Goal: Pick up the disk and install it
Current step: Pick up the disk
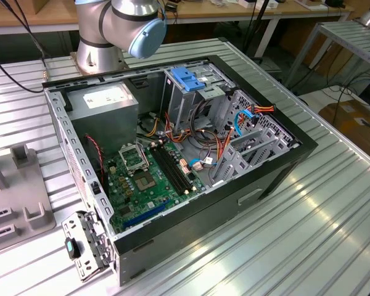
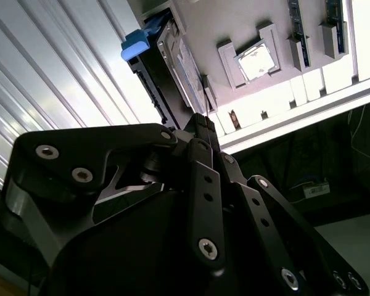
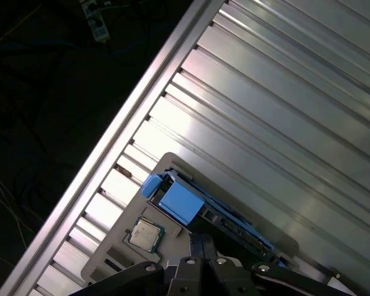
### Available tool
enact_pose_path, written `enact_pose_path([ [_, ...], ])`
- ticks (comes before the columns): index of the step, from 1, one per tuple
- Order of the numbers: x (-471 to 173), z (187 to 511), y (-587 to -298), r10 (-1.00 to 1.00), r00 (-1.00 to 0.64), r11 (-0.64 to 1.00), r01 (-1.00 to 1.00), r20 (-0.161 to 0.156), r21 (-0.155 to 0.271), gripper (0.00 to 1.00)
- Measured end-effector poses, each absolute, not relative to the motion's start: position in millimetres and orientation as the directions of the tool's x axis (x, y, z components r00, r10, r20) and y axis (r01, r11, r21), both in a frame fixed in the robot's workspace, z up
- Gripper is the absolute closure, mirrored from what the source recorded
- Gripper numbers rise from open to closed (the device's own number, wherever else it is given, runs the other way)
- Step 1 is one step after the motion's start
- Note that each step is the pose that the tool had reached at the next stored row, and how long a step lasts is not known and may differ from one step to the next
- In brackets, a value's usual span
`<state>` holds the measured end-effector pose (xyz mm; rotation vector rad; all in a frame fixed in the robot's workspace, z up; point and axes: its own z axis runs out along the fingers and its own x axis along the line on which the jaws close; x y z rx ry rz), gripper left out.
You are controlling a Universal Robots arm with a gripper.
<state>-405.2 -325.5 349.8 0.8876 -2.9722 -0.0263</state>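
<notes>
The disk [image 2: 172, 58] stands on edge in a grey holder plate [image 2: 234, 24], with its blue carrier frame at one end. In the first wrist view the disk [image 3: 180, 202] sits in the same holder plate [image 3: 111, 250] on the ribbed table. My gripper [image 2: 201, 123] hovers just over the disk's upper edge, its black fingers pressed together with nothing between them. The gripper [image 3: 201, 239] in the first wrist view covers the middle of the disk. The open computer case [image 1: 277, 166] lies on its side in the exterior view.
Inside the case are a green motherboard [image 1: 145, 179], a grey power-supply box [image 1: 105, 102], loose cables [image 1: 203, 163] and a metal drive cage topped by a light-blue bracket [image 1: 188, 77]. A processor chip [image 3: 145, 234] lies in the holder plate. The arm's base [image 1: 102, 46] stands behind the case.
</notes>
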Motion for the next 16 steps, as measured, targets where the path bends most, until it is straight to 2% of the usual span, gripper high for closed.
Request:
enact_pose_path([
  [16, -405.2, 349.8, -325.4, -0.596, -0.803, 0.803, -0.595, 0.033, 0.028, 0.89],
])
